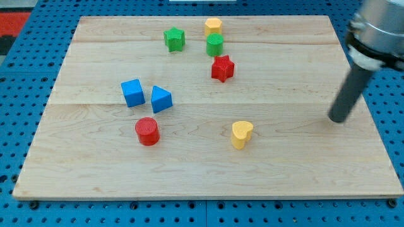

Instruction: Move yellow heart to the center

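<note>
The yellow heart [241, 134] lies on the wooden board [95, 170], right of the middle and towards the view's bottom. My tip [338, 119] rests on the board near its right edge, well to the right of the heart and slightly higher in the view, apart from every block. The dark rod rises from it towards the view's top right.
A red cylinder [147, 131] sits at the lower left, with a blue cube [132, 93] and a blue triangular block [161, 99] above it. Near the top stand a green star [174, 39], a yellow hexagonal block [213, 26], a green block [215, 45] and a red star [222, 68].
</note>
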{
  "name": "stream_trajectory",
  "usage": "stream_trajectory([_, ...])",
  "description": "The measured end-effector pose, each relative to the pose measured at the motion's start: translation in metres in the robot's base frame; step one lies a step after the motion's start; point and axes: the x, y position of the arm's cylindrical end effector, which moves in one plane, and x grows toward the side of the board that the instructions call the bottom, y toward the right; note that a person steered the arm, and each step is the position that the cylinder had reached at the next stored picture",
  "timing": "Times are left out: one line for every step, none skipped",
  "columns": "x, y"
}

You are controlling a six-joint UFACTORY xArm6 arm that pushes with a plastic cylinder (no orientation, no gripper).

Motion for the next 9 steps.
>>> stream_trajectory([0.054,-0.025])
stream_trajectory([0.07,-0.093])
stream_trajectory([0.062,-0.155])
stream_trajectory([0.058,-0.168])
stream_trajectory([0.01,-0.208])
stream_trajectory([-0.03,-0.208])
stream_trajectory([0.013,-0.192])
stream_trajectory([-0.012,-0.173])
stream_trajectory([-0.086,-0.189])
